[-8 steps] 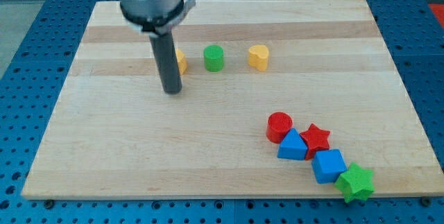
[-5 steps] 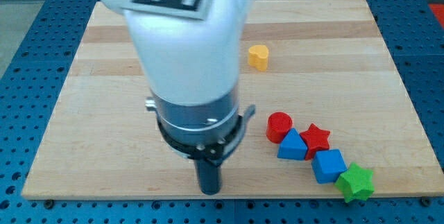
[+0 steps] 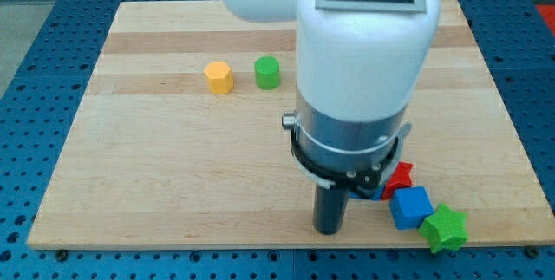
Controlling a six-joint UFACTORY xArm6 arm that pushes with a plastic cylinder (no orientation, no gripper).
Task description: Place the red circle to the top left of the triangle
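Note:
My tip [image 3: 329, 229] rests on the board near the view's bottom edge, just left of the block cluster at the bottom right. The arm's white and grey body hides the red circle and most of the blue triangle. Of that cluster only a strip of the blue triangle, a sliver of the red star [image 3: 401, 177], the blue cube [image 3: 409, 207] and the green star [image 3: 446, 227] show. The tip stands roughly a block's width left of the blue cube.
A yellow hexagon [image 3: 218, 77] and a green cylinder [image 3: 267, 72] sit at the upper left of the wooden board [image 3: 130, 167]. The yellow heart is hidden behind the arm. The board's bottom edge runs just below the tip.
My tip has swept from the upper left down to the bottom edge, then right toward the cluster. The arm now covers the red circle, yellow heart and most of the blue triangle.

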